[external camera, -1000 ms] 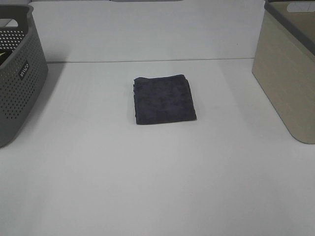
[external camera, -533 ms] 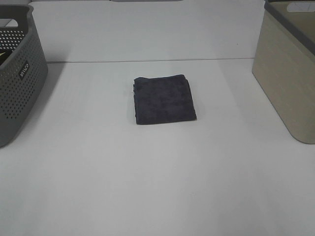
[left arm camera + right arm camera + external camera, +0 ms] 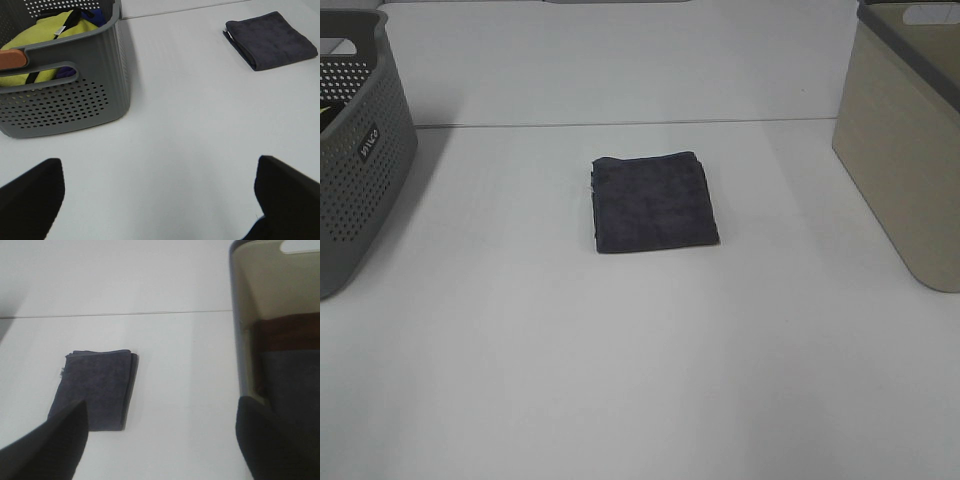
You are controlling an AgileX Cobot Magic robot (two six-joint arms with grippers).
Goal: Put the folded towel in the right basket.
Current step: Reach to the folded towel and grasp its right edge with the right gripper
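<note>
A dark grey folded towel [image 3: 654, 202] lies flat in the middle of the white table. It also shows in the left wrist view [image 3: 270, 40] and the right wrist view [image 3: 97, 390]. The right basket [image 3: 910, 150] is beige with a grey rim and stands at the table's right edge; in the right wrist view [image 3: 239, 340] folded red-brown and blue-grey cloth lies inside it. My left gripper [image 3: 157, 210] is open and empty, far from the towel. My right gripper [image 3: 160, 450] is open and empty, above the table between the towel and the basket. Neither gripper shows in the high view.
A grey perforated basket [image 3: 360, 150] stands at the table's left edge; in the left wrist view [image 3: 75, 100] it holds yellow and dark clothing. A white wall runs behind the table.
</note>
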